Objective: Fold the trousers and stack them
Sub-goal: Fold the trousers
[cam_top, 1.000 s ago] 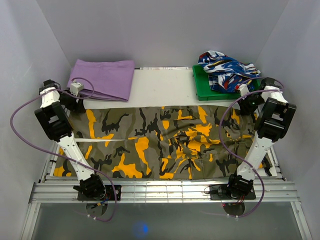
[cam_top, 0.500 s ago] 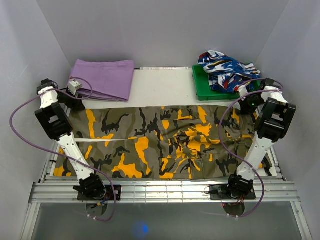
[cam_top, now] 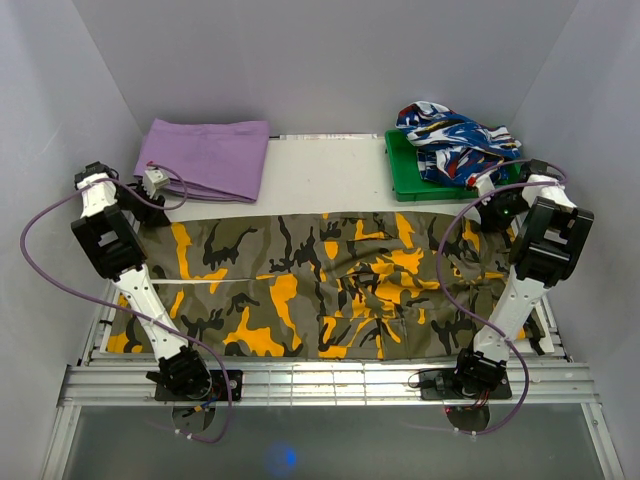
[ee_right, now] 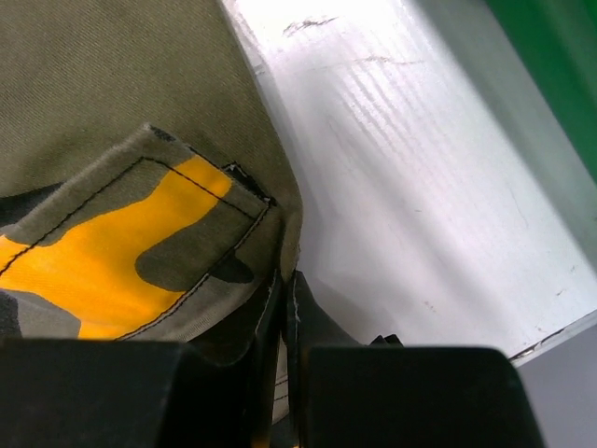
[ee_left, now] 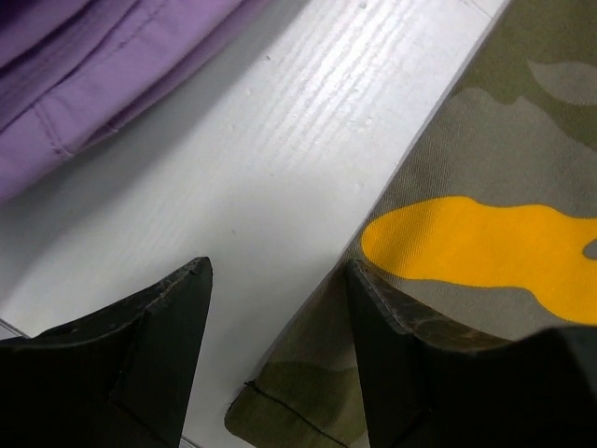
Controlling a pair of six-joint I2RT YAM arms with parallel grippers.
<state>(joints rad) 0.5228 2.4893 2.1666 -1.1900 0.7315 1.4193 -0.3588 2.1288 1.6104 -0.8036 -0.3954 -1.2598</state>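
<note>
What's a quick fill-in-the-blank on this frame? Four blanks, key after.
1. On the right gripper, the jaws are ____ on an edge of the trousers.
2. On the left gripper, the jaws stand ____ over a corner of the trousers.
3. The folded cloth at the far left is ____.
4. The patterned garment rests on a ____ tray.
Missing words: shut; open; purple; green.

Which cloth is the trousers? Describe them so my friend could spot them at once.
On the white table, the trousers lie spread flat across the near half. Unlike the plain purple cloth at far left and the blue, white and red garment on the green tray at far right, they are camouflage: olive, orange-yellow and black.
</note>
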